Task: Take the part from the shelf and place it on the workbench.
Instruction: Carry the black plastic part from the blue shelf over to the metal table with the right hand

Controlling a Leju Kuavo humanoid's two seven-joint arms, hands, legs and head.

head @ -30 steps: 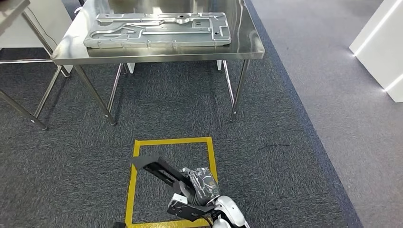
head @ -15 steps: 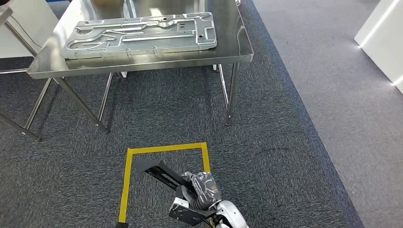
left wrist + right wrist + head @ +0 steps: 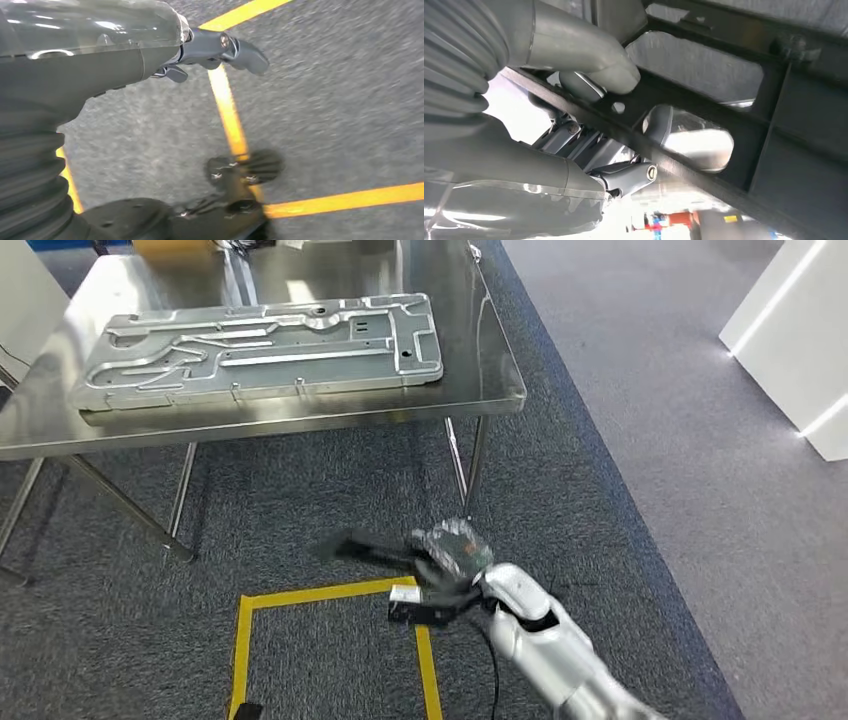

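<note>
The part (image 3: 366,547) is a flat black openwork bracket, blurred by motion, and my right hand (image 3: 455,554) grips it above the carpet, just short of the workbench's front right leg. The right wrist view shows the same black frame (image 3: 744,130) close up, with the grey thumb (image 3: 589,55) pressed on one bar and darker fingers under it. The workbench (image 3: 490,390) is a steel table straight ahead. My left hand (image 3: 215,47) hangs over the carpet and holds nothing, its fingers loosely apart.
A large machined aluminium plate (image 3: 260,345) lies on the workbench top, leaving a bare strip along its right and front edges. A yellow tape square (image 3: 330,592) marks the dark carpet below my arm. A white cabinet (image 3: 800,350) stands at the far right.
The camera has shifted and the workbench now looks closer and further left. My right arm has swung up and forward, carrying the black part from low over the tape square toward the table.
</note>
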